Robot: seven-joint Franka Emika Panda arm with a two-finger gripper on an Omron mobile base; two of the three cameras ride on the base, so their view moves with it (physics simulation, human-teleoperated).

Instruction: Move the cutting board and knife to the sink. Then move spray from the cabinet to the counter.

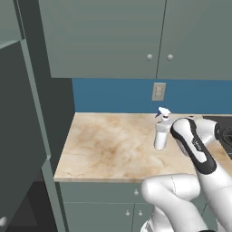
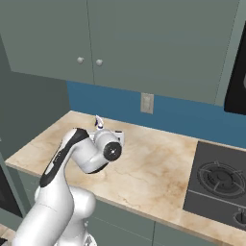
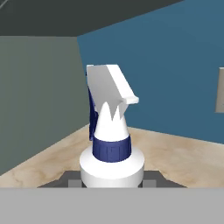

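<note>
The spray [image 1: 161, 132] is a pale bottle with a white trigger head and a bluish tip. It stands upright over the beige counter [image 1: 108, 145], about midway between the back wall and the front edge, and I cannot tell whether its base touches. In the hand view the spray [image 3: 111, 144] sits between the two dark fingertips of my gripper [image 3: 112, 181], which is shut on its body. From the right base, the nozzle of the spray [image 2: 99, 121] pokes up behind my wrist. The tall grey-green cabinet [image 1: 25, 136] stands at the left with a door swung open. The cutting board, knife and sink are out of view.
A black stovetop [image 2: 216, 178] adjoins the counter [image 2: 153, 168] on the right. Wall cabinets with round knobs [image 1: 149, 36] hang above, over a blue backsplash with a wall outlet [image 1: 158, 91]. My own arm crosses the counter's front right.
</note>
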